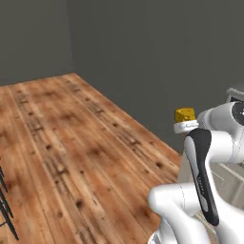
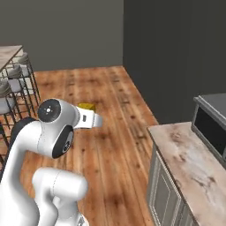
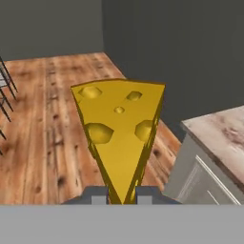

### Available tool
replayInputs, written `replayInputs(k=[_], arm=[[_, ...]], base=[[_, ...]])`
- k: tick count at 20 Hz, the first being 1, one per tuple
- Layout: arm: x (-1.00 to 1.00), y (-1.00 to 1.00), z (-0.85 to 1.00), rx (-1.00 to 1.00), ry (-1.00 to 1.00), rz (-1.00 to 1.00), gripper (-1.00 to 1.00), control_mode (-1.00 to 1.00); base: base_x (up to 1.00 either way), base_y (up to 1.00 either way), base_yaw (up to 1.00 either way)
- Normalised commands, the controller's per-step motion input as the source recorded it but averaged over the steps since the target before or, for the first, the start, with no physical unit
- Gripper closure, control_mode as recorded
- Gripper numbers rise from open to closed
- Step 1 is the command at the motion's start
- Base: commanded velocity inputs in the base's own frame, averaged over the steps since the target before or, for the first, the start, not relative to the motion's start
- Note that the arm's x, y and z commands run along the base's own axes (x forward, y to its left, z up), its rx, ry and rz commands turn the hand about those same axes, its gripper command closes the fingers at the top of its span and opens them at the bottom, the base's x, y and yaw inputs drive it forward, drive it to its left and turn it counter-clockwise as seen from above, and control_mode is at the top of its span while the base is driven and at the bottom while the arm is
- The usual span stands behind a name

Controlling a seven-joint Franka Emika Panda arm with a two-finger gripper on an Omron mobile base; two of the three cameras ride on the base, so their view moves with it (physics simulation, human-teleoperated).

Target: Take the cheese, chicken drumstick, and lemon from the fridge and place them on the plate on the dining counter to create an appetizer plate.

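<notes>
While the fingers [image 3: 97, 196] pinch the cheese [image 3: 119, 138], wooden floor [image 1: 71, 143] spreads below — dark grey walls [image 1: 143, 47] behind.

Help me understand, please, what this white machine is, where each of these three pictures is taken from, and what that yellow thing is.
The white machine is a robot arm on a base that can drive, in a simulated kitchen. Two pictures come from cameras on the base, behind the arm to its left and right. The third looks along the end effector itself. The yellow thing is the cheese, a holed wedge pinched between the end effector's two dark tips. It also shows small at the arm's end in the left base picture. Around it are a wooden floor, grey stools and a marbled counter.
</notes>
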Motion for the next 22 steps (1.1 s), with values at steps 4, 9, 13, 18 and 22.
replayInputs(k=[4, 9, 13, 18, 22], arm=[[0.0, 0.0, 0.0, 0.0, 0.0, 0.0, 1.0, 1.0], [0.0, 0.0, 0.0, 0.0, 0.0, 0.0, 1.0, 1.0], [0.0, 0.0, 0.0, 0.0, 0.0, 0.0, 1.0, 1.0], [0.0, 0.0, 0.0, 0.0, 0.0, 0.0, 1.0, 1.0], [0.0, 0.0, 0.0, 0.0, 0.0, 0.0, 1.0, 1.0]], base=[[1.0, 0.09, 0.33], [1.0, 0.24, 0.36], [1.0, 0.1, 0.42], [1.0, 0.0, 0.51], [1.0, -0.03, 0.58]])
